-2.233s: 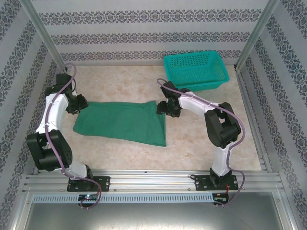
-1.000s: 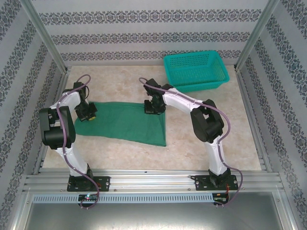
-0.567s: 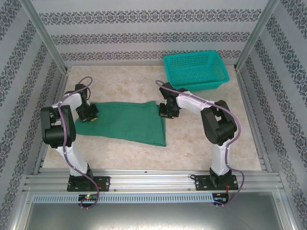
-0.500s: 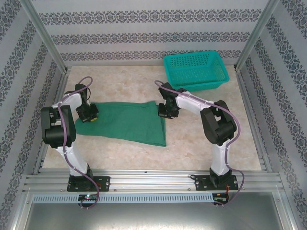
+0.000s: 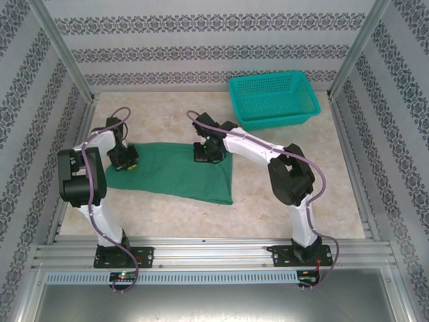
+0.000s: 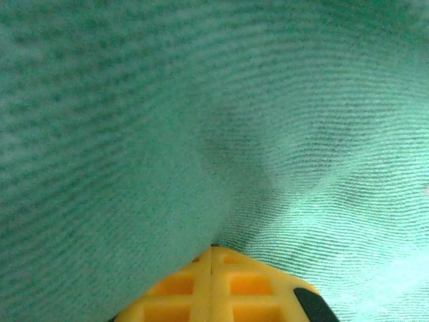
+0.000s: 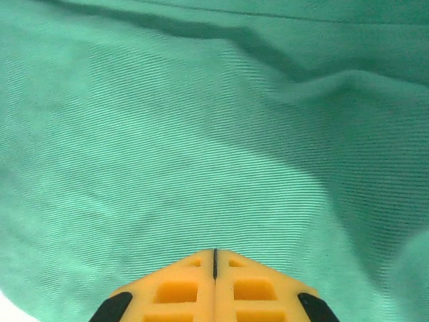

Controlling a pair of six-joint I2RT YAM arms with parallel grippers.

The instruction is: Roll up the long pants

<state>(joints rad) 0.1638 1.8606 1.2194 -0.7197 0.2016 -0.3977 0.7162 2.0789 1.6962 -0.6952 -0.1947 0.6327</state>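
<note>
Beige table (image 5: 281,191), patterned walls (image 5: 201,40), long pants (image 5: 174,173) spread flat, both jaws closed, left at the cloth, right above it

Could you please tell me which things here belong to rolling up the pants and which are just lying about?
Job in hand: long pants, left pincer, right pincer.
Lying about: teal basket, apart from the pants.

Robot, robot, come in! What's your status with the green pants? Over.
Left gripper shut, at left end of the long pants. Right gripper shut, moving above them near their right end. Pants flat, not yet rolled. Basket apart, nothing blocking.
</note>
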